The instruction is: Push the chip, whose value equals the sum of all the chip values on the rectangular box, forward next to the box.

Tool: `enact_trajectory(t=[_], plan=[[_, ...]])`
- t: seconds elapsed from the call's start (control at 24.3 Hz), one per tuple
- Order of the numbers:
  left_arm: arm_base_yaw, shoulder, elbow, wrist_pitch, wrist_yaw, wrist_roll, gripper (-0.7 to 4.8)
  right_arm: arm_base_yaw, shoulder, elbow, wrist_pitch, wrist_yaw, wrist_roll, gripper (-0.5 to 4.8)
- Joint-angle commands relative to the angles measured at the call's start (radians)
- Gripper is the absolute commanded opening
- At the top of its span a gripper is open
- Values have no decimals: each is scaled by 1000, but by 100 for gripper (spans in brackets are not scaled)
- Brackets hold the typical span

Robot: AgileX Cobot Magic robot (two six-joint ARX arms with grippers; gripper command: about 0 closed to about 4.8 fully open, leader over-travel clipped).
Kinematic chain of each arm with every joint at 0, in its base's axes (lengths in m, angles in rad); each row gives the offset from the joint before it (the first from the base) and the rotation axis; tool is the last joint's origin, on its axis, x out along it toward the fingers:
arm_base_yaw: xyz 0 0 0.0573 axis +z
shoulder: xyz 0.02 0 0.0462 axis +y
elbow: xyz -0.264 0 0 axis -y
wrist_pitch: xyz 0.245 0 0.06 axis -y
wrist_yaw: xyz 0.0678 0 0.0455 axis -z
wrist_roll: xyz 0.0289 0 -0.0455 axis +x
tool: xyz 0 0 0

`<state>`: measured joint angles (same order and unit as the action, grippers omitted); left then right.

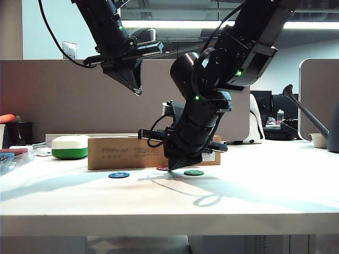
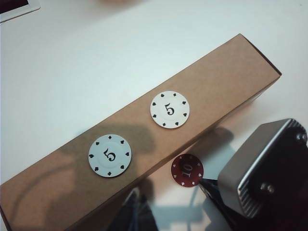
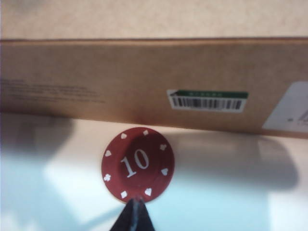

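Note:
The dark-red chip (image 3: 137,165), marked 10, lies flat on the white table just in front of the rectangular box (image 3: 144,82), with a narrow gap to its side. My right gripper (image 3: 135,214) is shut, and its joined tips touch the chip's near edge. In the exterior view it (image 1: 175,168) stands low on the table with the chip (image 1: 163,168) in front of the box (image 1: 122,153). Two white chips marked 5 (image 2: 170,109) (image 2: 109,155) rest on the box top (image 2: 62,178), and the red chip (image 2: 187,170) is beside it. My left gripper (image 1: 136,87) hangs shut high above the box.
A blue chip (image 1: 118,175) and a green chip (image 1: 194,172) lie on the table either side of the right gripper. A white-and-green rounded case (image 1: 70,147) stands left of the box. Clutter sits at the far left edge and a watering can at the far right.

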<state>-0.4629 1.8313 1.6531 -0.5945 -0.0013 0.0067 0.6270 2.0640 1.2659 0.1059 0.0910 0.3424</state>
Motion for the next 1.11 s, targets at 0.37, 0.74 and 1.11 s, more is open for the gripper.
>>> enact_trajectory(t=[0.37, 0.74, 1.11], plan=[[-2, -5, 3, 9, 2, 1, -5, 2, -66, -2, -75, -22, -2, -5], [-2, -5, 3, 9, 2, 1, -5, 2, -218, -2, -263, -22, -3, -5], [-2, -5, 3, 9, 2, 1, -5, 35, -371, -6, -536, 64, -4, -5]])
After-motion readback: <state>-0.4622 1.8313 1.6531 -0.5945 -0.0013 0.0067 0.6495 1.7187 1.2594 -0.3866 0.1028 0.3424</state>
